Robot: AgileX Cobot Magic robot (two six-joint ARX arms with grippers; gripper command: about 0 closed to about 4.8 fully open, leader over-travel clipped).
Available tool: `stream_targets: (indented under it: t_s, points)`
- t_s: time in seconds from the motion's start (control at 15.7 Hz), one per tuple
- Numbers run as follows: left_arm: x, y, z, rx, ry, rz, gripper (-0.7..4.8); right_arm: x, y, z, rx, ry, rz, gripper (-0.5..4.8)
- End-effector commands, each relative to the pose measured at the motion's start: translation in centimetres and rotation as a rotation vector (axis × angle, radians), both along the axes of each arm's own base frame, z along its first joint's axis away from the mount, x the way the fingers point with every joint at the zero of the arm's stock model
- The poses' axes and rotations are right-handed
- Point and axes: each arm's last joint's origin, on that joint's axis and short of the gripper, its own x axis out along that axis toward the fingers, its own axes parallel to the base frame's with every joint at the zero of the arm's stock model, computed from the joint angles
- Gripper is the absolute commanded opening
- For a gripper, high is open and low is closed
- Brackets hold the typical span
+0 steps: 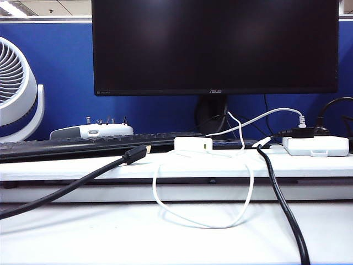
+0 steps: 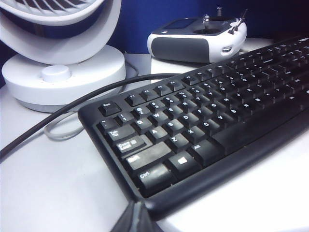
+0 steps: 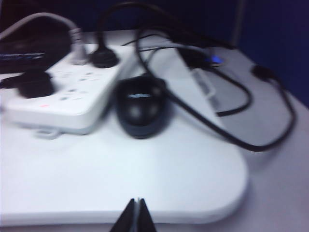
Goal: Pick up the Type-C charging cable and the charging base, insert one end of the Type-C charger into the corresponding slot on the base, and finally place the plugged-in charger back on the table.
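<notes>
1. The small white rectangular charging base (image 1: 193, 144) sat on the raised ledge of the white tabletop (image 1: 83, 232), directly below the black monitor (image 1: 215, 47), with the front edge of the black keyboard (image 1: 66, 148) just behind it.
2. The thin white Type-C charging cable (image 1: 201, 225) ran from that base, drooped off the ledge in a wide loop onto the lower tabletop, and rose again beside the base; whether its plug already sat in a port could not be told.
3. The base looked light, rigid and smooth, so a grip across its two long sides seemed safest.
4. The cable looked limp and springy; holding it just behind a stiff plug end would probably steer it best.
5. A thick black gold-tipped cable (image 1: 71, 185) lay left of the base, and a flat white power strip (image 1: 315, 146) lay to its right.
6. The left hand (image 2: 136, 215), jaws pressed together and empty, hung near the keyboard's corner.
7. The right hand (image 3: 136, 217), its jaws not quite shut, hovered before the black mouse (image 3: 140, 106) beside the power strip.
</notes>
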Motion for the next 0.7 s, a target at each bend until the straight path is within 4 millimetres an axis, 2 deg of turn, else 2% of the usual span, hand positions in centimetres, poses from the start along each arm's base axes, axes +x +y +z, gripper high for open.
stream_targets:
  t_s: [0.06, 0.38, 0.7]
  points:
    - [-0.02, 0.00, -0.12, -0.003, 0.009, 0.003, -0.03, 0.03, 0.16, -0.32, 0.002, 0.013, 0.048, -0.01]
    - [-0.02, 0.00, -0.12, -0.003, 0.009, 0.003, -0.03, 0.03, 0.18, -0.32, 0.091, 0.005, 0.039, -0.01]
    - [-0.02, 0.00, -0.12, -0.003, 0.009, 0.003, -0.03, 0.05, 0.90, -0.22, 0.087, -0.001, 0.117, -0.01]
